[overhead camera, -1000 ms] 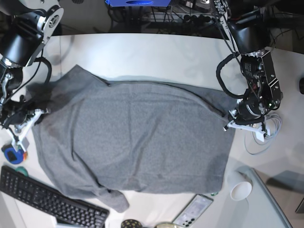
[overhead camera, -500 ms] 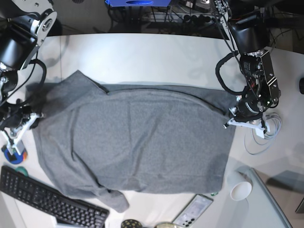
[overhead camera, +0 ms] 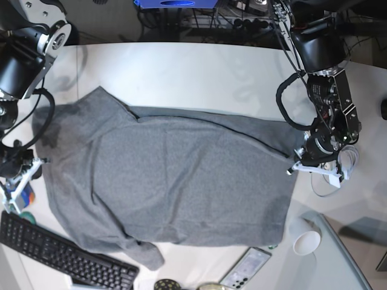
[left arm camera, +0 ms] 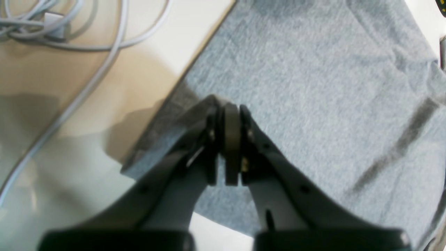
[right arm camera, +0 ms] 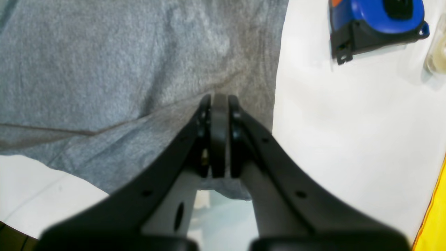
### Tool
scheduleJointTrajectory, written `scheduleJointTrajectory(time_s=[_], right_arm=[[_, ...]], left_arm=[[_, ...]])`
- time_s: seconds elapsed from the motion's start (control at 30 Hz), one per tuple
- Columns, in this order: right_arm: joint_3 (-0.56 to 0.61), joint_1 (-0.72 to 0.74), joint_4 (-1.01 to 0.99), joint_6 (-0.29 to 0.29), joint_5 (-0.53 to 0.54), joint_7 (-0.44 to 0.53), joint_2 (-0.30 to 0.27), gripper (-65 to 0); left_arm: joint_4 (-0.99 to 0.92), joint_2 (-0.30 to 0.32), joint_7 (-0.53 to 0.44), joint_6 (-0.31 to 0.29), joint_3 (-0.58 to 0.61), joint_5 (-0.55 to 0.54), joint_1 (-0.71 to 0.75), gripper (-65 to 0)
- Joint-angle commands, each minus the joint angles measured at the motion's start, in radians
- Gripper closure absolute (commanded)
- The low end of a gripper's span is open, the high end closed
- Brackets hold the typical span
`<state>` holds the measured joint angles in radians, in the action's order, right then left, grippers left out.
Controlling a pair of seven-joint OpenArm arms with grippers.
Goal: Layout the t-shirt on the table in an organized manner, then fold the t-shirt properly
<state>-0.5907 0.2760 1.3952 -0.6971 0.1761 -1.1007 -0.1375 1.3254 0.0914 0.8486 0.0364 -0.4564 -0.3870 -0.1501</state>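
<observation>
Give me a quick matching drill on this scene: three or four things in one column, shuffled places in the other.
Things:
1. heather-grey knit t-shirt
2. black keyboard
3. white paper cup
4. coiled white cable

Places in the base view:
A. lower left corner
B. spread over the middle of the white table
C. right edge, beside the left gripper
D. lower right, past the shirt's corner

Pairs: 1-B, 2-A, 3-D, 4-C

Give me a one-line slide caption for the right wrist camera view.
Right tool shut above the grey t-shirt edge, white table alongside.
</observation>
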Motion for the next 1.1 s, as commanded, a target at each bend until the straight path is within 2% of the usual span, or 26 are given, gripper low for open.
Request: scheduleJointTrajectory(time_s=[0.0,0.07,0.17,0.2,0.27,0.4,0.47,0.6,0.7,1.07], right_arm=[[0.001,0.007,0.017,-0.001,0.01,0.018,-0.015,-4.8],[0.002,-0.005,0.008,-0.001,0.01,0.023,-0.015,-15.2],[0.002,-0.002,-0.093,-0.001,0.01,0.057,-0.018,-35.7],[0.002,-0.002,-0.126,-0.001,0.01,0.084,-0.02,-38.1],[0.002,-0.007,-0.161,-0.001,0.01,0.112,-0.02,-37.1],[0.002,-0.039,-0.169,-0.001,0.009,0.112,-0.02,-29.0],[0.002,-0.048,-0.169,-0.001,0.009,0.112,-0.02,-27.6],[-0.005,-0.08,-0.169,-0.001,0.009,0.123,-0.02,-30.2],[-0.001,-0.093,-0.169,0.049,0.01,0.158,-0.02,-32.3],[0.001,-0.096,-0.179,0.055,0.01,0.178,-0.02,-32.3]], left_arm=[[-0.004,0.008,-0.012,0.0,0.0,-0.003,-0.016,0.0],[-0.031,0.008,-0.012,0.0,0.0,-0.003,-0.015,0.0],[-0.047,0.008,-0.015,0.0,-0.003,-0.003,-0.001,0.0],[-0.047,0.008,-0.015,0.0,-0.005,-0.003,-0.001,0.0],[-0.048,0.009,-0.015,0.0,-0.009,-0.003,0.001,0.0],[-0.05,0.012,-0.015,0.0,-0.009,-0.003,0.001,0.0],[-0.051,0.012,-0.015,0.0,-0.009,-0.003,0.001,0.0],[-0.054,0.012,-0.015,0.0,-0.009,-0.003,0.008,0.0],[-0.054,0.014,-0.015,0.0,-0.008,-0.003,0.011,0.0],[-0.054,0.017,-0.015,0.0,-0.009,-0.003,0.016,0.0]])
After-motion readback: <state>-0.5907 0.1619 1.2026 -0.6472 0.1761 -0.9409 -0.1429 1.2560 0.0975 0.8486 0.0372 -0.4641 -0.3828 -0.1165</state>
